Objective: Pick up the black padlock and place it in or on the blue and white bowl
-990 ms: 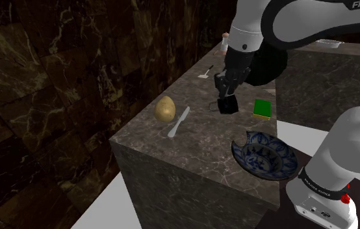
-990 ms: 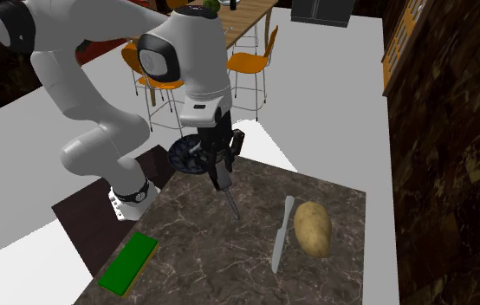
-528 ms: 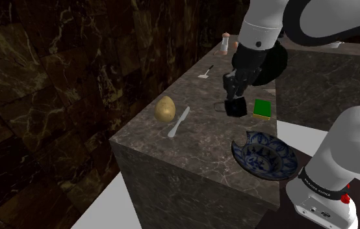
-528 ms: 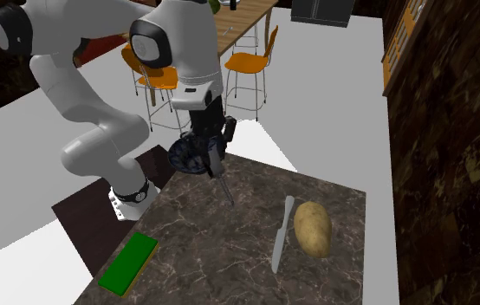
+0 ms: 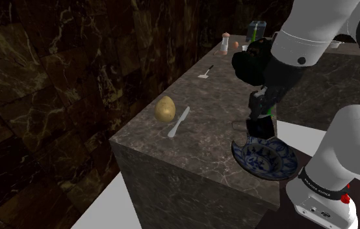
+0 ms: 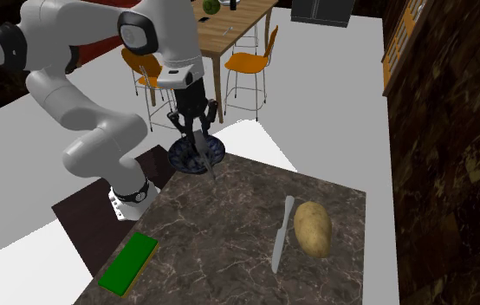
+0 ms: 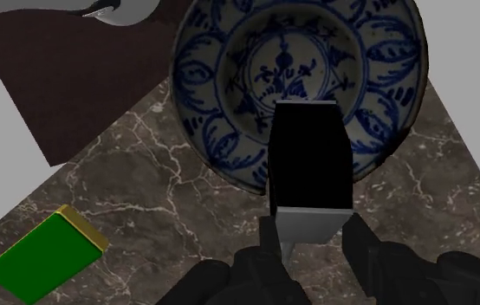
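Dark marble counter (image 5: pixel 195 159), dark stone walls (image 5: pixel 55 78); end effector (image 7: pixel 314 236) clamped on black padlock (image 7: pixel 309 152) above blue-white bowl (image 7: pixel 217 82).

Arm (image 5: pixel 315 32) arched over; hand (image 7: pixel 312 232) clamped, pointing down

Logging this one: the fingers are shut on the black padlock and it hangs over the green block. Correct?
Not quite. The fingers are shut on the black padlock, but it hangs over the blue and white bowl, not the green block, which lies apart on the counter. The wrist view shows it.
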You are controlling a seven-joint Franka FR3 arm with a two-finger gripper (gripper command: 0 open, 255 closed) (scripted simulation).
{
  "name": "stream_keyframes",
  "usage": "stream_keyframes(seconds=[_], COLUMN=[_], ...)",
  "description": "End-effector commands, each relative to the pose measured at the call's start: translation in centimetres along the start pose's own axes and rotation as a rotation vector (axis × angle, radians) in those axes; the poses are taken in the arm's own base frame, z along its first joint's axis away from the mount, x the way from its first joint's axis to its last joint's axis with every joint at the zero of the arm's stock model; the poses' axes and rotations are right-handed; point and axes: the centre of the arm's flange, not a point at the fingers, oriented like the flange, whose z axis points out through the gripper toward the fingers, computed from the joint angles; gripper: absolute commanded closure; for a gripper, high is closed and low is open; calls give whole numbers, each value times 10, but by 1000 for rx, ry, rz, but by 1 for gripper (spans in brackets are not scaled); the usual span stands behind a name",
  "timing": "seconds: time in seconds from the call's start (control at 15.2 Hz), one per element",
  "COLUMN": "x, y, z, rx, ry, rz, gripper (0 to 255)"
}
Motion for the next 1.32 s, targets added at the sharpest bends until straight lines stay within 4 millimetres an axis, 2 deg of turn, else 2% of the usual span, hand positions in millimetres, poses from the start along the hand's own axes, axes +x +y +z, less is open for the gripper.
stream_keyframes(seconds=[0.0, 0.26, 0.86, 1.25], x=[-29, -84, -92, -92], y=[-1, -5, -6, -6], z=[0, -4, 41, 41], rx=[-1, -1, -1, -1], ry=[-1, -1, -1, -1], rz=[1, 1, 1, 1], gripper=[255, 255, 255, 255])
